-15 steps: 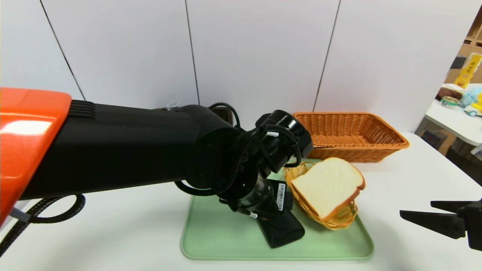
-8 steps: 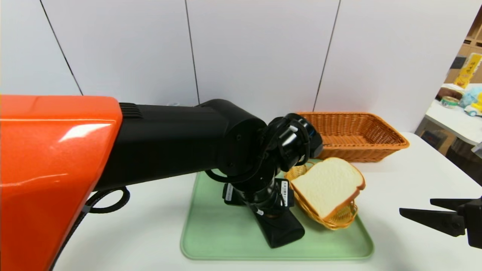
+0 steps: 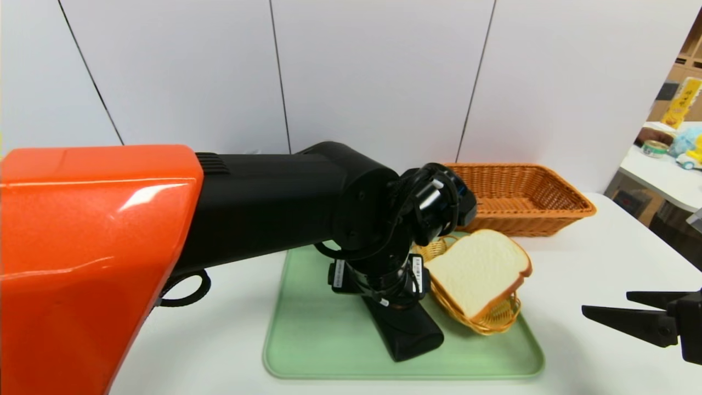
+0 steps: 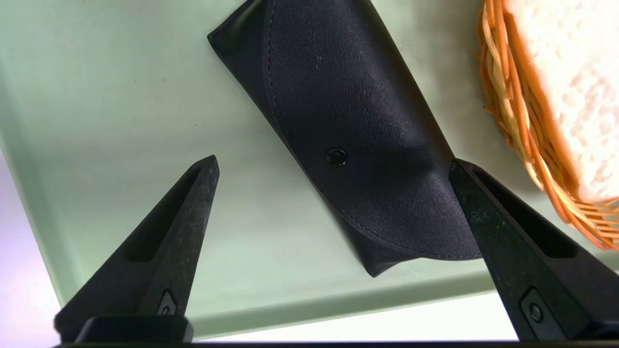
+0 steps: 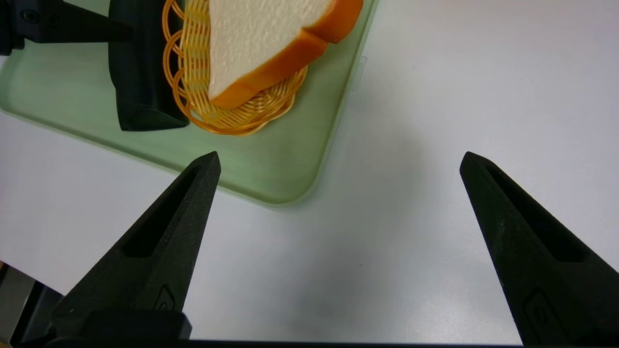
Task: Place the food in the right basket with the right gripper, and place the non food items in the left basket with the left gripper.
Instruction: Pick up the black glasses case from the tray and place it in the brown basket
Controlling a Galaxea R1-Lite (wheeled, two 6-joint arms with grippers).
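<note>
Left arm swung further over the tray.
Left gripper: fingers spread astride the glasses case. Right gripper: spread, parked over the table.

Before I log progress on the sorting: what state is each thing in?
glasses case: flat on the green tray, ungripped
bread slice: tilted in the small wicker dish
orange-tan basket: empty
left gripper: jaws open over the case
right gripper: open, parked

Indoor lab or office test area, plain white wall panels with dark seams, white worktable, second white table at right edge bearing assorted packaged goods and toys
</note>
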